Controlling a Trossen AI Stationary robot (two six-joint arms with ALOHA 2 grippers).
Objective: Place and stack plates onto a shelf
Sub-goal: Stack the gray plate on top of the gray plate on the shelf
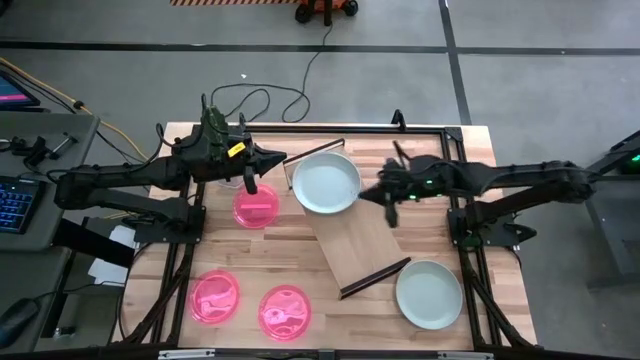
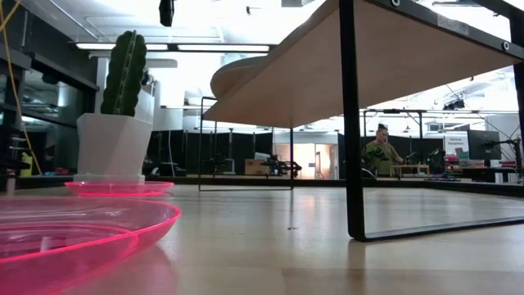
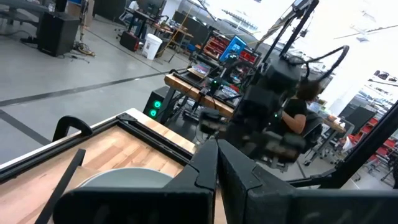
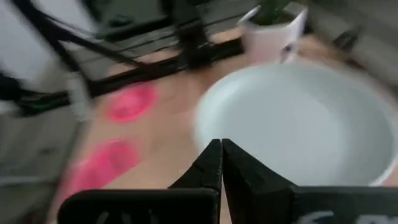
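Note:
A pale plate [image 1: 326, 182] lies on the far end of the light-wood shelf [image 1: 365, 245], which stands slanted across the table on a dark bracket at each end. A second pale plate [image 1: 429, 293] rests on the table near the right edge. Three pink plates [image 1: 255, 207] [image 1: 215, 297] [image 1: 285, 311] lie on the left half. My left gripper [image 1: 283, 158] is shut and hovers just left of the shelf's far bracket. My right gripper [image 1: 365, 193] is shut beside the shelf plate's right rim, with its tips [image 4: 221, 144] before the plate [image 4: 298, 124]. I see no touch.
A white pot [image 2: 115, 143] with a green cactus [image 2: 127, 74] stands at the far left, mostly under my left arm in the high view. The shelf's bracket leg [image 2: 352, 123] stands on the tabletop. A black frame rail [image 1: 340, 128] runs along the far edge. Bare wood lies near the table's middle.

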